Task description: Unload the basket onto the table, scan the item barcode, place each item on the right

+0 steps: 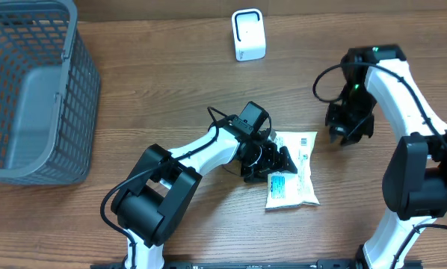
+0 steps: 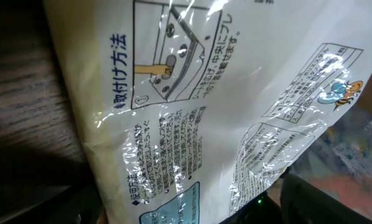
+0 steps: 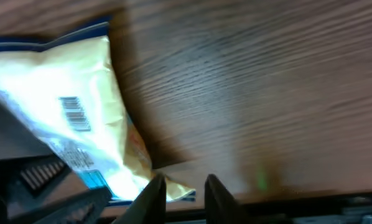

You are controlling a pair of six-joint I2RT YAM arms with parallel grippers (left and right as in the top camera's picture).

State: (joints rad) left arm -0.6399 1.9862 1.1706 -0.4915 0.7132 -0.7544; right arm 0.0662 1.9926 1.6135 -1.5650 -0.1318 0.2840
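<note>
lying on table [image 1: 171, 82], white packet [image 1: 301, 163], left claw [image 1: 276, 161] over it, grip unclear, right claw [image 3: 185, 179] nearly closed, empty

We're looking at a wood-grain surface [image 1: 171, 82], brown and smooth with a low sheen. The packet [image 1: 294, 175] is wrapped in clear plastic film, glossy and crinkled, and it throws glare over the white and pale yellow print. The basket [image 1: 74, 112] reads as grey matt plastic mesh. The scanner [image 1: 248, 34] is smooth white plastic. The arm shells [image 1: 208, 146] look hard, white and slightly shiny, with matt black joints.
</note>
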